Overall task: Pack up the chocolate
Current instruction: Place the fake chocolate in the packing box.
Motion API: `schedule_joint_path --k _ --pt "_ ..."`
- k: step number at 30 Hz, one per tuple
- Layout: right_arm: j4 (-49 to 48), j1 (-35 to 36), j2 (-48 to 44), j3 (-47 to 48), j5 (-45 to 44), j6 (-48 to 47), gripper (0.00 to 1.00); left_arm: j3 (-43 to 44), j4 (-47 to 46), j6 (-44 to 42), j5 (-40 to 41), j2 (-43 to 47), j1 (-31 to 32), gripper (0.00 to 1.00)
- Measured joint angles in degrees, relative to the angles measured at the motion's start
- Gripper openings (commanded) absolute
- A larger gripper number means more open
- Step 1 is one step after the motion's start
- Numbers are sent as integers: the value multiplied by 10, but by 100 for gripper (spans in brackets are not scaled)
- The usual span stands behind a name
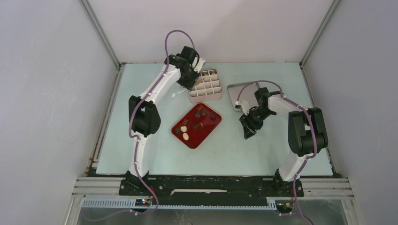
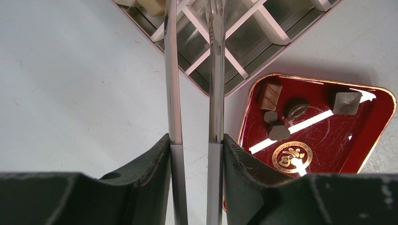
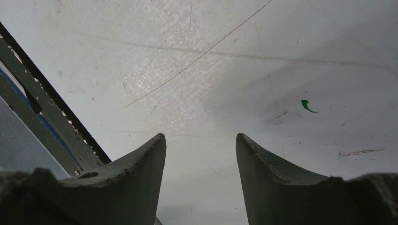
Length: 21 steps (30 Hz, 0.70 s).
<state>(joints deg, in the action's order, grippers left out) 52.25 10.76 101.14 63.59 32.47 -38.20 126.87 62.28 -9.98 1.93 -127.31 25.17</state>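
Left gripper [image 2: 195, 140] clamped on tweezers [image 2: 172, 93]; blades set apart, tips over divided box [image 1: 205, 98]. One cream chocolate [image 2: 152, 5] seen in box compartment beside tweezer tips; contact cannot be told. Remaining pieces, dark [image 2: 296, 108] and cream [image 1: 186, 136], scattered on red tray [image 2: 361, 140], which is placed just beside box. Right gripper [image 3: 199, 137] spread apart, nothing grasped, held over table [image 3: 234, 70] to right of tray, near metal lid [image 1: 237, 93].
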Motion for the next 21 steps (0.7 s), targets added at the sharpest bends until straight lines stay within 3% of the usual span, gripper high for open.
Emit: schedule_joint_path --k 5,9,13,21 --pt "0 0 0 0 0 0 60 0 0 0 1 0 0 38" --pt "4 0 2 1 0 0 70 0 0 -1 6 2 0 33" --pt "7 0 7 7 0 0 72 -2 -2 0 4 21 0 23" --pt "11 0 9 8 -1 0 77 -105 5 0 -49 170 0 27"
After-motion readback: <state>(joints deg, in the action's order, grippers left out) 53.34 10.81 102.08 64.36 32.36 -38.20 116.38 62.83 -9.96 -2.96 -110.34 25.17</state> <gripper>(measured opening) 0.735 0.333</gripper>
